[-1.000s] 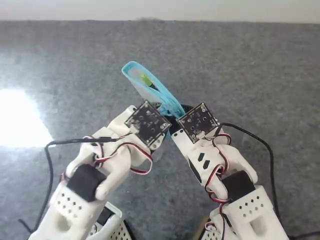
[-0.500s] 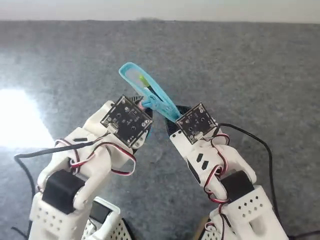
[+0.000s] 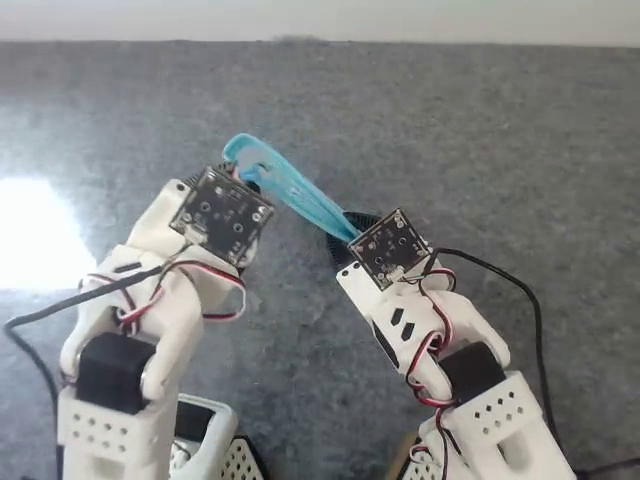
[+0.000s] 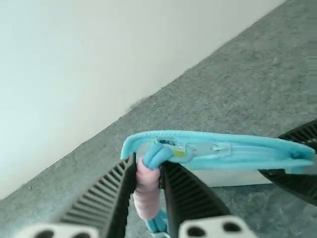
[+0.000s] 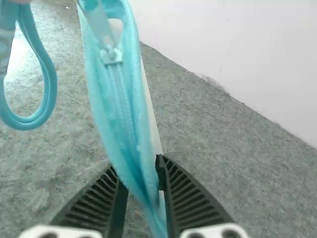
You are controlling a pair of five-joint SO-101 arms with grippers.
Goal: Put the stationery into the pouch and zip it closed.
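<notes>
Left gripper [image 4: 147, 168]: narrow, clamped on a pink tab [image 4: 144, 198] beside the blue loop [image 4: 154, 154] at one end of the pouch [image 3: 292, 192]. Right gripper [image 5: 139, 173]: pinching the opposite end. Pouch suspended between both, above the grey table [image 3: 500, 130]. Zipper appears closed from the right gripper up to the slider [image 5: 110, 53].

Built of white plastic shells, left arm [image 3: 160, 290] and right arm [image 3: 420, 315] alike, with grids of small holes near the bases [image 3: 100, 432]. Capped at each wrist with a square black circuit board [image 3: 220, 213] speckled with silver points. Fitted with black servo blocks [image 3: 110, 370] between the white links. Strung with looping red, white and black leads [image 3: 432, 352]; trailed by a thicker black cable [image 3: 536, 305]. Tipped with black ribbed fingers [image 4: 96, 203] on the left claw [image 4: 147, 164] and right claw [image 5: 137, 167], set in white mounts [image 5: 44, 232] with round holes.
</notes>
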